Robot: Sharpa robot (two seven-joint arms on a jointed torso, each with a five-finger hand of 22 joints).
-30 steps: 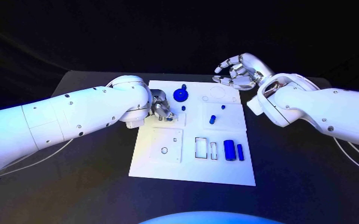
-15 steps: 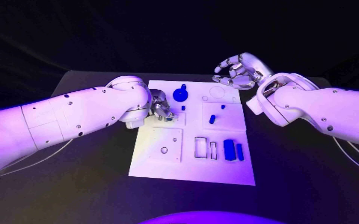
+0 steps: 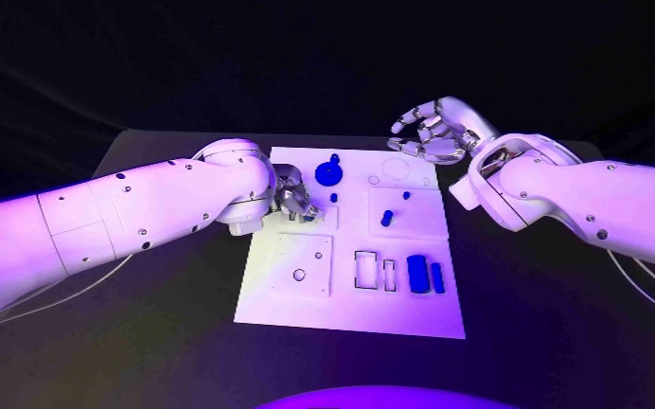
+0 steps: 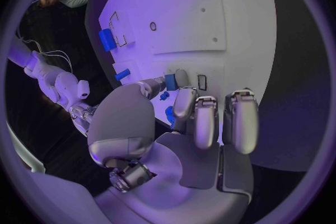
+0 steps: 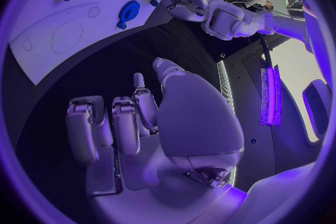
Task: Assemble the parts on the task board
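The white task board [image 3: 348, 305] lies mid-table. My left hand [image 3: 292, 195] hovers above its left edge; in the left wrist view its thumb and a finger are beside a small blue peg [image 4: 170, 82]. A round blue part with a knob [image 3: 329, 172] stands just beyond that hand. Another small blue peg [image 3: 388, 217] stands mid-board, and two blue blocks [image 3: 425, 275] lie at the near right. My right hand [image 3: 437, 134] hovers past the board's far right corner, fingers curled in, holding nothing.
Recesses mark the board: a round hole [image 3: 299, 275] at the near left, rectangular slots [image 3: 368, 270] beside the blocks, a large circle [image 3: 396, 168] at the far right. Black table surrounds the board. The right wrist view shows my left hand [image 5: 185, 0] at the board's edge.
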